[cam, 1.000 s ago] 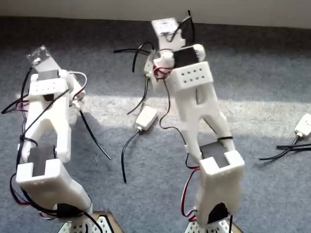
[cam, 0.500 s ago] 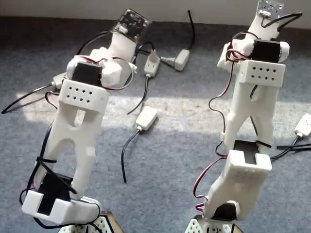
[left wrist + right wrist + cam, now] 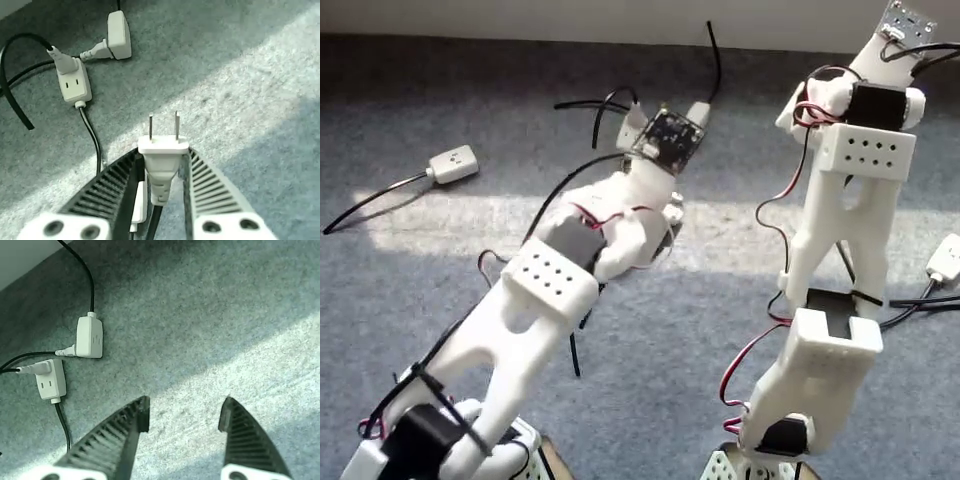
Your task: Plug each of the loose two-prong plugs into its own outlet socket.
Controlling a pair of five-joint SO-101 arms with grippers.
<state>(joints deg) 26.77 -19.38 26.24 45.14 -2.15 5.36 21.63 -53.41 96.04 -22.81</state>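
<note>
left wrist view: left gripper [image 3: 162, 167] clamped on a two-prong plug [image 3: 163, 149] (prongs forward), left arm [image 3: 545, 300] stretched low toward the far outlet socket [image 3: 75, 86]; right arm [image 3: 845, 200] stands upright at right, right gripper [image 3: 184, 419] spread apart.

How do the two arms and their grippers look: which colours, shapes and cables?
The left arm and right arm are white blocky plastic with black motors and a grid of small holes on one segment. Thin red and black wires loop along them. The left gripper and right gripper have dark, ribbed, tapering fingers on white bases.
</note>
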